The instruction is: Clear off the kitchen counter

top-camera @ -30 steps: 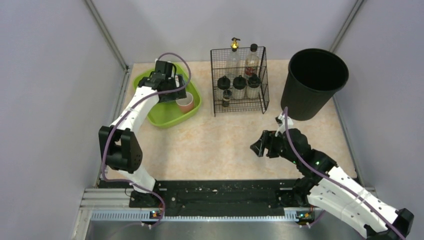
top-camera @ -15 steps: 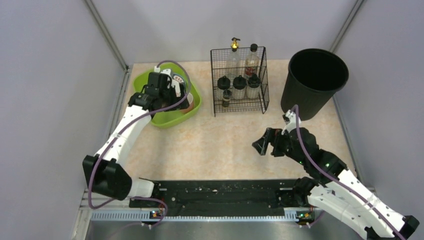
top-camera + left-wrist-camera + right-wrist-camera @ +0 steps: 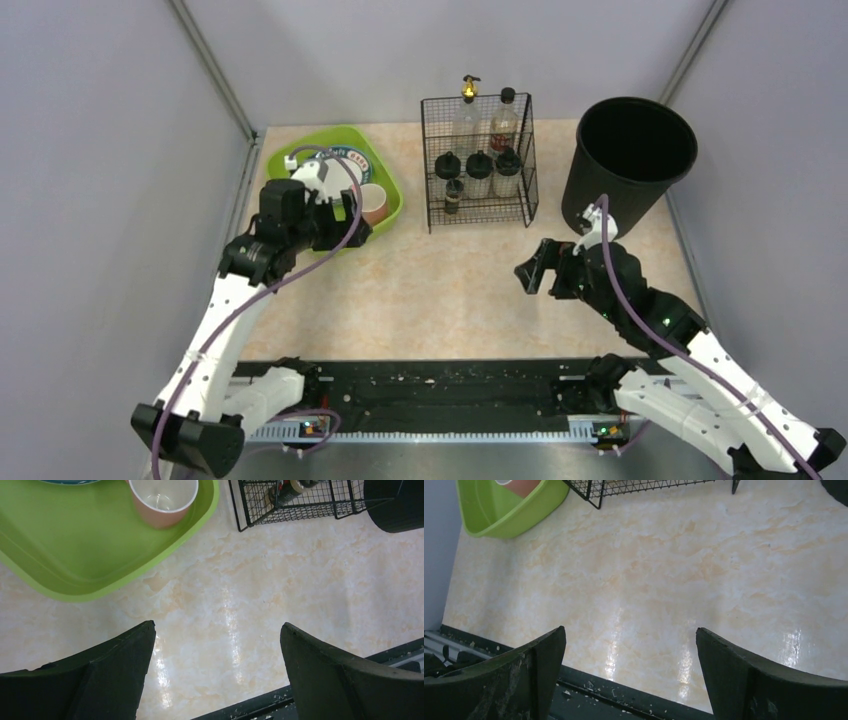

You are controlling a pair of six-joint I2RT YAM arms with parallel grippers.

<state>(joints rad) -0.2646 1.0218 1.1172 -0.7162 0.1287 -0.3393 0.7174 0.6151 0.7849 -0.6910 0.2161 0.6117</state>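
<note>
The kitchen counter (image 3: 440,290) is a beige-pink mottled top, also seen below both wrists (image 3: 280,580) (image 3: 674,570). My left gripper (image 3: 352,222) hovers at the near right edge of a lime-green tub (image 3: 330,135). In the left wrist view it (image 3: 217,625) stands open, with only bare counter between its fingers. A pink cup (image 3: 374,203) stands upright in the tub (image 3: 75,545), beside a blue-rimmed plate (image 3: 340,165). My right gripper (image 3: 530,275) hangs over the counter's right half. It (image 3: 630,630) is open with nothing in it.
A black wire rack (image 3: 478,160) holding several bottles stands at the back centre. A tall black bin (image 3: 628,165) stands at the back right. A black rail strip (image 3: 440,385) with crumbs runs along the near edge. Grey walls close both sides.
My left gripper has drawn back out of the tub toward the near edge and opened; the pink cup stays in the tub. My right gripper has opened wider and shifted slightly back and right.
</note>
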